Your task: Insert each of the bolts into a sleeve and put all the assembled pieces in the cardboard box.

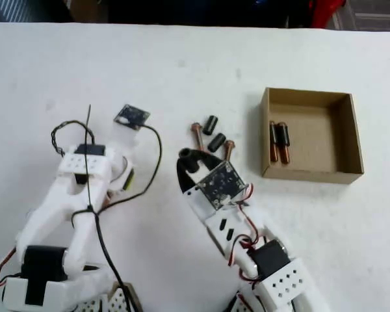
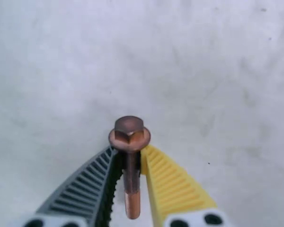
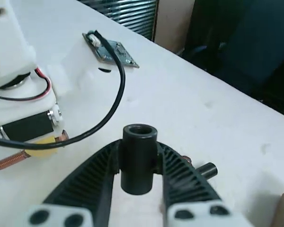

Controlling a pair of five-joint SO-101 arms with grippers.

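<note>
- Copper-coloured bolt (image 2: 129, 142) is pinched in the left end effector (image 2: 129, 153). The grey finger (image 2: 85, 194) is on one side of the shank and the yellow finger (image 2: 173, 189) on the other. The hex head pokes out past the tips, over bare white counter (image 2: 203, 71).
- Right end effector (image 3: 138, 152) is clamped on a black sleeve (image 3: 138, 158). It's held upright between the two black fingers (image 3: 90, 179), open bore facing up.
- The right wrist view also catches the left arm's bolt lying roughly level, threaded end sticking out. It's off to the side and apart from the held sleeve, so not inserted.
- From the high view the right arm sits mid-counter with its sleeve at the tip. The left arm is over on the left, well apart from the box.
- Loose bits are on the counter just past the right end effector. There's one loose sleeve (image 1: 210, 123), a second loose sleeve (image 1: 216, 142) right next to it, a loose bolt (image 1: 197, 133) on the left of them and another loose bolt (image 1: 229, 149) on the right.
- Cardboard box (image 1: 305, 174) is on the right side of the counter, open top, near the loose parts but not touching them.
- Inside it, close to the left wall, two pieces (image 1: 273, 140) lie side by side. They look like copper bolts with black sleeves already on, though they're pretty small from up there so I wouldn't swear to it.
</note>
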